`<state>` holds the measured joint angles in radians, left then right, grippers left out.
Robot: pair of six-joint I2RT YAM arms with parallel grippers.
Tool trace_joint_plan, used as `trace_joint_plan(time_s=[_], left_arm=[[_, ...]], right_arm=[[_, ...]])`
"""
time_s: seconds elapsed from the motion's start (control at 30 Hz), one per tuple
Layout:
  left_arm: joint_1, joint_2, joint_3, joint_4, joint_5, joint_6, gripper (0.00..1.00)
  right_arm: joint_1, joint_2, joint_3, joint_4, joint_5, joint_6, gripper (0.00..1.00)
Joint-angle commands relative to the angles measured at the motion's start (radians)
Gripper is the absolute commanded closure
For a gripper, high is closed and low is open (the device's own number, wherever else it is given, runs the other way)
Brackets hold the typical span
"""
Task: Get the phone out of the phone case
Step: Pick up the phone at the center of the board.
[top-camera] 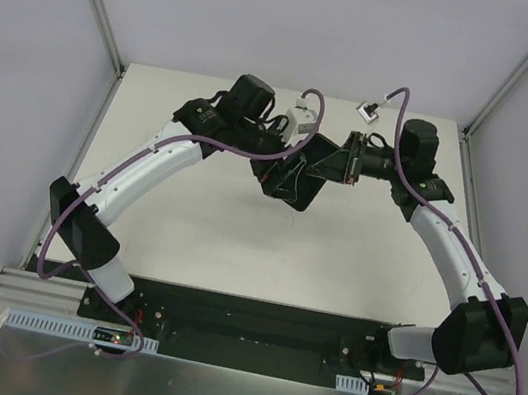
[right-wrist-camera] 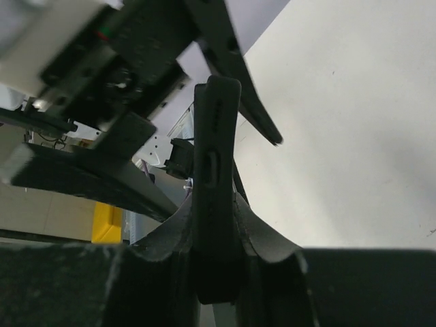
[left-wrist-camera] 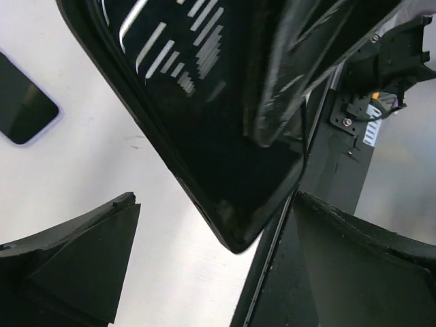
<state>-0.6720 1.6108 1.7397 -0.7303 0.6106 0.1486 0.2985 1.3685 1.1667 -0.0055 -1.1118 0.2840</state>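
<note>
The black phone case [top-camera: 294, 188] hangs above the table's middle between both arms. In the right wrist view the case [right-wrist-camera: 215, 136] shows edge-on, with my right gripper [right-wrist-camera: 216, 228] shut on its lower end. In the left wrist view its glossy dark face and rounded corner [left-wrist-camera: 225, 177] hang between my left gripper's [left-wrist-camera: 214, 204] open fingers [left-wrist-camera: 82, 259], which do not touch it. I cannot tell whether the phone is inside the case. A small dark slab with a pale lilac edge [left-wrist-camera: 20, 102], like a phone, lies flat on the table below.
The white table [top-camera: 234, 253] has grey walls on three sides. A black rail [top-camera: 243, 321] with both arm bases runs along the near edge. Purple cables [top-camera: 312, 94] loop over both wrists.
</note>
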Motion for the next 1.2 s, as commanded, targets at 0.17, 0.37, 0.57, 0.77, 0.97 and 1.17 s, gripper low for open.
trace_joint_plan(time_s=[0.17,0.37,0.57,0.77,0.97,1.17], left_arm=[[0.031,-0.002,-0.066,0.097,0.267,-0.038,0.16],[0.029,0.024,-0.065,0.127,0.36,-0.075,0.39],[0.029,0.063,-0.051,0.141,0.4,-0.099,0.63],[0.029,0.081,-0.046,0.141,0.416,-0.098,1.0],[0.029,0.014,-0.112,0.132,0.332,0.037,1.0],[0.029,-0.025,-0.14,0.046,0.226,0.193,1.0]], right_arm=[[0.007,-0.06,0.08,0.044,-0.074,-0.009,0.92],[0.008,-0.063,0.076,0.052,-0.068,-0.011,0.92],[0.008,-0.066,0.071,0.061,-0.065,-0.009,0.92],[0.01,-0.071,0.068,0.062,-0.057,-0.009,0.87],[0.004,-0.085,0.068,-0.066,0.0,-0.103,0.31],[-0.012,-0.091,0.109,-0.183,0.021,-0.192,0.21]])
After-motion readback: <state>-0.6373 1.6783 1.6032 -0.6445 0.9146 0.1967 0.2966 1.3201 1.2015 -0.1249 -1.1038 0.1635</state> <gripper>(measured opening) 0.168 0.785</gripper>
